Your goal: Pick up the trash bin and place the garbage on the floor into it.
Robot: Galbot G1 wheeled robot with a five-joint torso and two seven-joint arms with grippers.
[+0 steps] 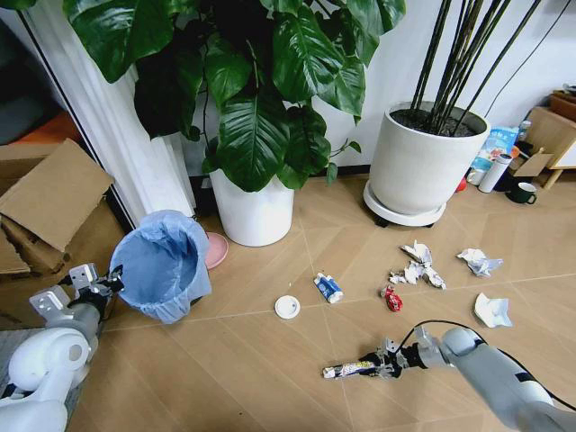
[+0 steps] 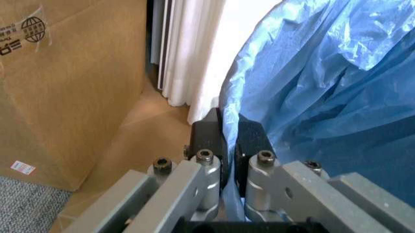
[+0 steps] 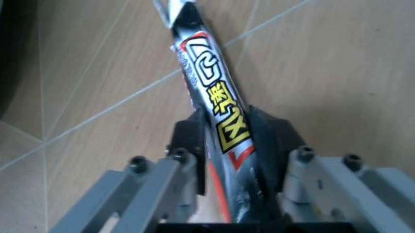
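Note:
The trash bin (image 1: 162, 266), lined with a crinkly light-blue bag (image 2: 324, 82), leans at the left of the head view. My left gripper (image 1: 112, 282) (image 2: 230, 130) is shut on its rim, bag pinched between the black fingers (image 2: 207, 137). At the lower right, my right gripper (image 1: 385, 362) (image 3: 230, 130) is closing on a flat tube (image 1: 349, 369) (image 3: 209, 82) just above the wooden floor (image 1: 243, 360). More garbage lies on the planks: a white lid (image 1: 287, 307), a blue-white bottle (image 1: 328, 288), a red wrapper (image 1: 392, 298) and paper wads (image 1: 418, 266) (image 1: 492, 310).
Two large white plant pots (image 1: 256, 211) (image 1: 423, 171) stand behind the litter. Cardboard boxes (image 1: 49, 202) (image 2: 65, 87) and a white curtain (image 1: 126, 135) crowd the left side. A mug (image 1: 523, 193) and upright bottles (image 1: 494, 171) stand at the far right.

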